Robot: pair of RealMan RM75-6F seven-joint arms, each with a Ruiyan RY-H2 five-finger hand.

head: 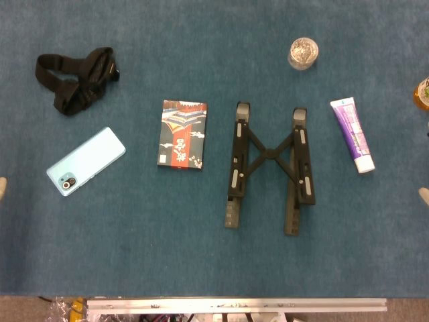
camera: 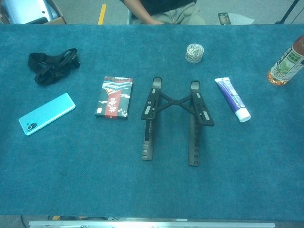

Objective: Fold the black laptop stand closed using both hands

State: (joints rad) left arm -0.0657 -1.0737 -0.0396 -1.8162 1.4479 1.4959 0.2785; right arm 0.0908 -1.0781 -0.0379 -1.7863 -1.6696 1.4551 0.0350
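Note:
The black laptop stand [head: 268,153] lies spread open on the blue cloth near the middle of the table, its two long rails apart and joined by an X-shaped brace; the chest view shows the stand [camera: 176,101] the same way. Nothing touches it. Only a pale sliver of my left hand [head: 2,188] shows at the left edge of the head view, and a like sliver of my right hand [head: 424,195] at the right edge. Both are far from the stand, and how their fingers stand is hidden. The chest view shows neither hand.
Left of the stand lie a patterned booklet [head: 182,134], a light blue phone [head: 86,162] and a black strap [head: 77,77]. To its right are a purple tube [head: 352,134] and a drink bottle [camera: 286,61]. A small clear jar [head: 303,52] stands behind. A person [camera: 161,12] sits across the table.

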